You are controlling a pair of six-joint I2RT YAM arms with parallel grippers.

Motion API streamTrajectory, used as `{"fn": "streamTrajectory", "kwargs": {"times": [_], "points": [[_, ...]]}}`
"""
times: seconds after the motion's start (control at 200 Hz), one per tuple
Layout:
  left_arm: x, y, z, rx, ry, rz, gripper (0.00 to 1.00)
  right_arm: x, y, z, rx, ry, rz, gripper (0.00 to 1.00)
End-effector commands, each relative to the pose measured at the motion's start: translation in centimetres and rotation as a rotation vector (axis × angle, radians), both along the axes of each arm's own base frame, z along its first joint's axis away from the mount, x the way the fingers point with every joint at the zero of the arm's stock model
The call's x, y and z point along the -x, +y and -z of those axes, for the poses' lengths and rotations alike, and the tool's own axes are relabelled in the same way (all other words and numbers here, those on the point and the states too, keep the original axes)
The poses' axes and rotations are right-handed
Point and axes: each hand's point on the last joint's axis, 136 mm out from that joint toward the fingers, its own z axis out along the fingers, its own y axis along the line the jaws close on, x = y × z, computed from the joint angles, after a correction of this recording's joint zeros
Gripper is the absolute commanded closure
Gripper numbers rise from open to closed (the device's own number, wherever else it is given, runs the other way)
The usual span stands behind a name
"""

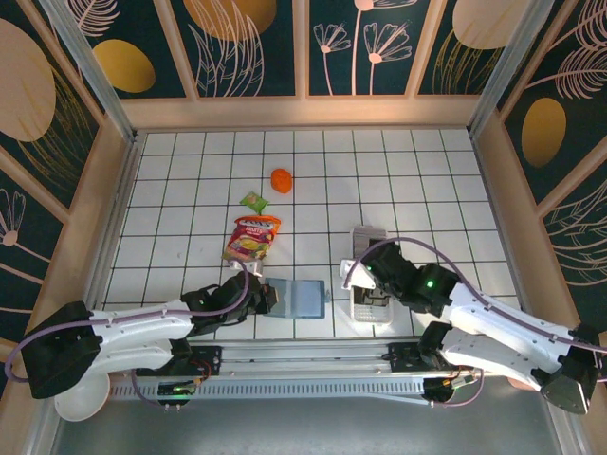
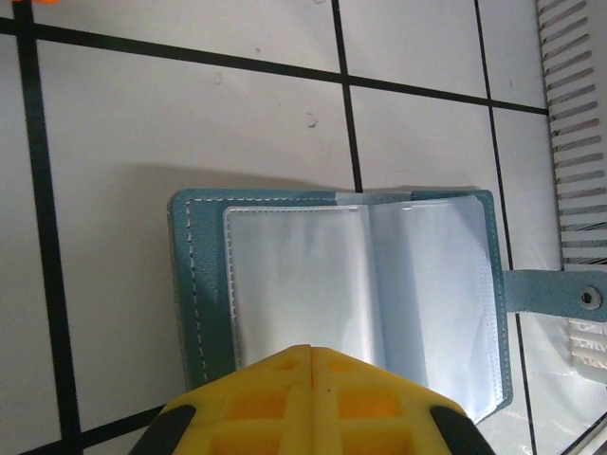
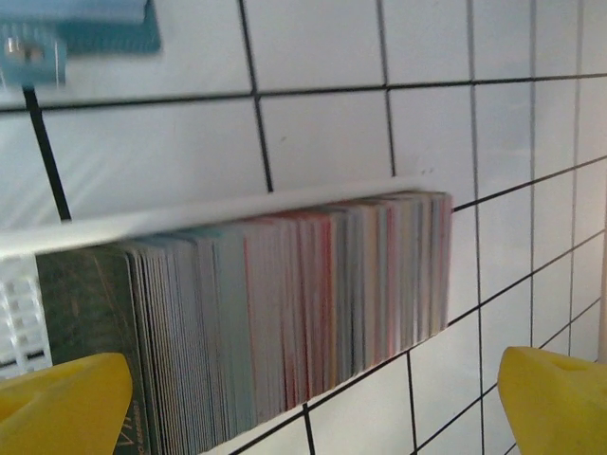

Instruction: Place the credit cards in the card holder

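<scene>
The teal-blue card holder (image 1: 296, 298) lies open on the table, its clear sleeves up (image 2: 360, 284) and its clasp tab (image 2: 560, 294) sticking out to the right. My left gripper (image 2: 311, 353) is shut, its yellow fingers pressed together over the holder's near edge; in the top view it (image 1: 272, 297) sits at the holder's left side. The credit cards (image 3: 285, 303) stand packed in a dense row inside the long white tray (image 3: 190, 213). My right gripper (image 3: 308, 408) is open, one finger on either side of the row, hovering over the tray (image 1: 365, 237).
A red-yellow snack pouch (image 1: 251, 237), a small green packet (image 1: 253, 201) and an orange object (image 1: 282, 180) lie behind the holder. A white bowl (image 1: 81, 403) sits at the near left. A slotted rail (image 1: 303, 365) runs along the front edge.
</scene>
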Motion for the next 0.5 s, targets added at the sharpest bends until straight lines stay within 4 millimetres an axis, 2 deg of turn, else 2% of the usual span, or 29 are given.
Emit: {"fn": "streamTrajectory", "kwargs": {"times": [0.0,0.305,0.495], "points": [[0.2,0.4,0.7,0.015,0.002,0.001,1.0,-0.5,0.5,0.6,0.013,-0.022,-0.082,0.01],[1.0,0.5,2.3,0.032,0.039,0.012,1.0,0.0,-0.3,3.7,0.078,0.018,-0.117,0.01],[1.3,0.4,3.1,0.019,0.063,0.021,1.0,0.2,-0.2,4.5,0.067,0.025,-0.133,0.01]]}}
